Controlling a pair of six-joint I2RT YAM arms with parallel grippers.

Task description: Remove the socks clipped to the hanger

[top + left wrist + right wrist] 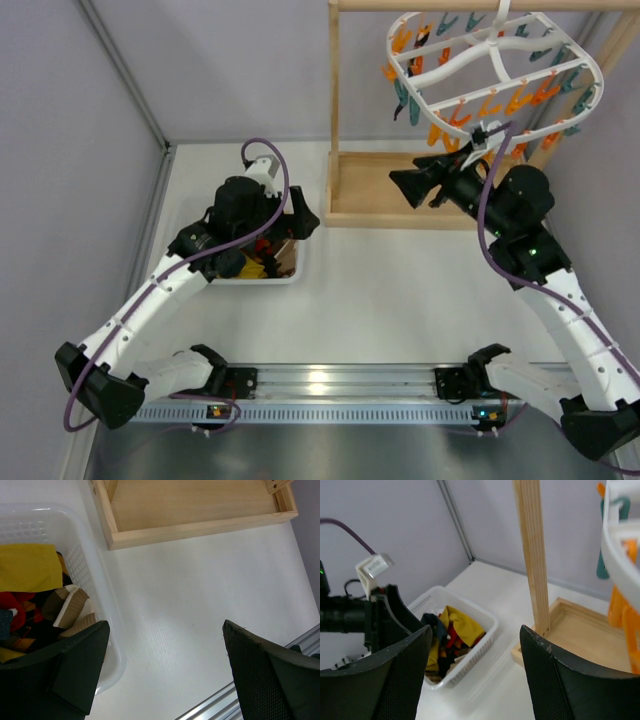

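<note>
The white oval hanger (pixel 495 60) with orange and teal clips hangs from the wooden rack at the back right; its rim also shows in the right wrist view (pixel 620 545). No sock shows on its clips. A mustard yellow sock (pixel 27 567) and a dark navy sock (pixel 432 621) lie in the white basket (pixel 100 580) among red and brown clothes. The patterned sock cannot be made out. My left gripper (pixel 283 228) hovers at the basket's right edge, open and empty (pixel 165 630). My right gripper (pixel 408 186) is open and empty (pixel 476 630), below the hanger, pointing left toward the basket.
The wooden rack has an upright post (pixel 532 555) and a shallow base tray (pixel 385 195), also in the left wrist view (pixel 190 510). The basket (pixel 255 279) stands left of the tray. An aluminium rail (pixel 340 380) runs along the near edge. Grey walls close the left and back.
</note>
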